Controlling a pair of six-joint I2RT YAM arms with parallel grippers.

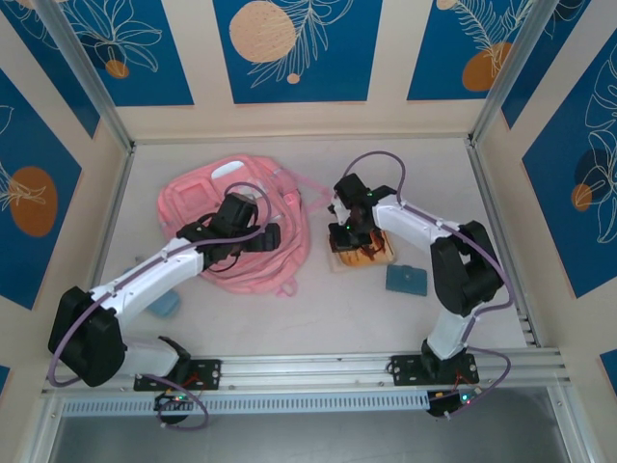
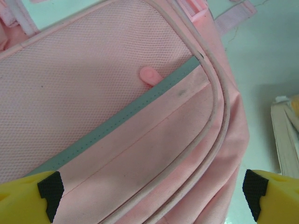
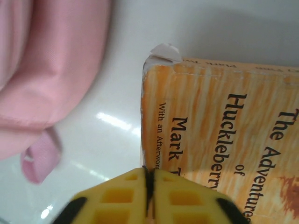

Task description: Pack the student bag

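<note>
Left gripper (image 2: 152,198) hangs with jaws spread wide over the student bag (image 2: 93,93), whose grey-green zipper strip (image 2: 126,114) and pink pull tab (image 2: 150,77) lie just ahead between the jaws, apparently lined up to open a pocket; right gripper (image 3: 148,186), fingers pressed together, meets the orange paperback (image 3: 224,126) at its edge, bag fabric off to the jaws' left, likely readying the book for packing. The right wrist view gives the title, Huckleberry Finn; the overhead view adds a teal case (image 1: 407,279) beside the book
</note>
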